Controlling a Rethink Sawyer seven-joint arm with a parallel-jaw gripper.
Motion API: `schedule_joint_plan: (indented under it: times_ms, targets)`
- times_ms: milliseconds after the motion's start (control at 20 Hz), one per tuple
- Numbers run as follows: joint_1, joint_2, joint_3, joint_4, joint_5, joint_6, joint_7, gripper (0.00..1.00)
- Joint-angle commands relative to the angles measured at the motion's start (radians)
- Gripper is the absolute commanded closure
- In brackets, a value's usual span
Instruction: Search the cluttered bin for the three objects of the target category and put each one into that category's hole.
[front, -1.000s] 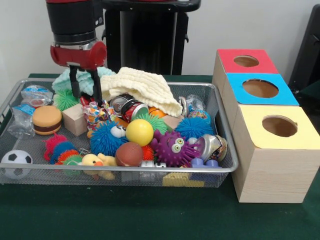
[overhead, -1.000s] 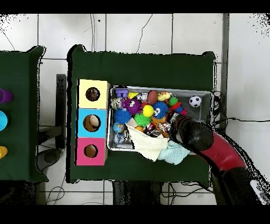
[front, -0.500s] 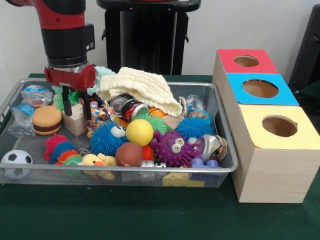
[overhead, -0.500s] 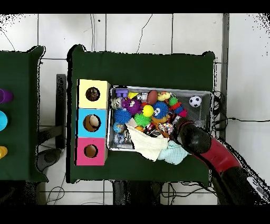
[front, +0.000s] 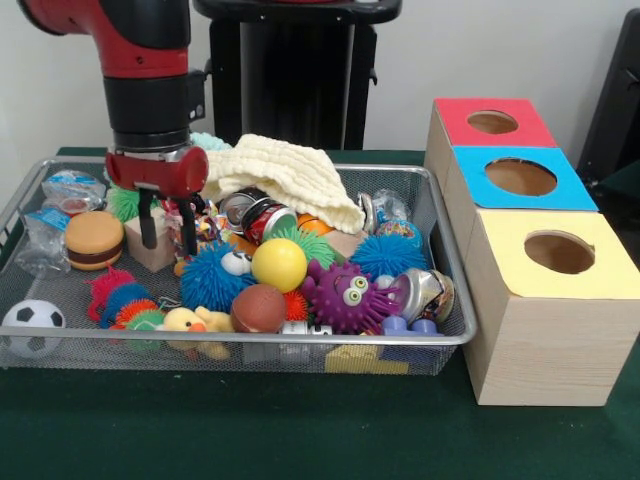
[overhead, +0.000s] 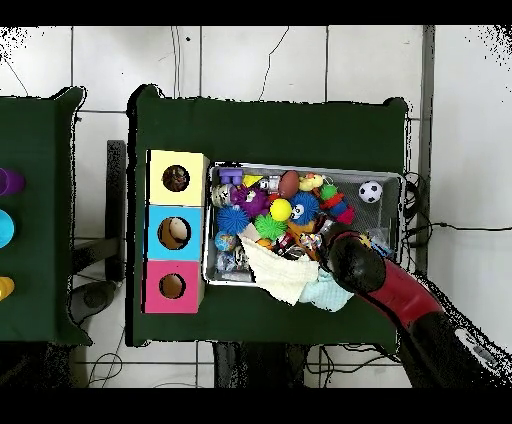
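Note:
The cluttered bin (front: 240, 340) is a shallow wire-mesh basket full of toys, and it also shows in the overhead view (overhead: 300, 168). My gripper (front: 168, 232) hangs low over its back left part. It is open, with one finger in front of a wooden block (front: 150, 250) and the other by a small multicoloured toy (front: 200, 232). It holds nothing that I can see. In the overhead view the red arm's wrist (overhead: 355, 262) covers the gripper. Three wooden boxes stand right of the bin, each with a round hole: red (front: 490, 122), blue (front: 520, 178), yellow (front: 558, 252).
In the bin lie a cream cloth (front: 285, 175), crushed cans (front: 262, 215), a yellow ball (front: 279, 264), a blue spiky ball (front: 208, 277), a purple spiky creature (front: 345, 296), a hamburger toy (front: 94, 240), a soccer ball (front: 32, 322) and a brown football (front: 258, 308).
The gripper has come down into the bin. It first swung toward the picture's left, then shifted back right, and is now lower by the wooden block. The toys have not moved.

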Motion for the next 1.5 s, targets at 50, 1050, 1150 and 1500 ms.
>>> schedule_joint_plan:
  times_ms: [50,1050,1150,1500]
  targets:
    - [0.033,-0.031,0.06,0.09,-0.031,-0.055,0.18,0.0]
    - [-0.078,0.071,0.097,0.104,-0.129,-0.148,0.141,0.0]
    - [-0.077,0.077,0.093,0.102,-0.135,-0.158,0.145,0.0]
    - [-0.086,0.149,0.088,0.087,-0.169,-0.221,0.155,0.0]
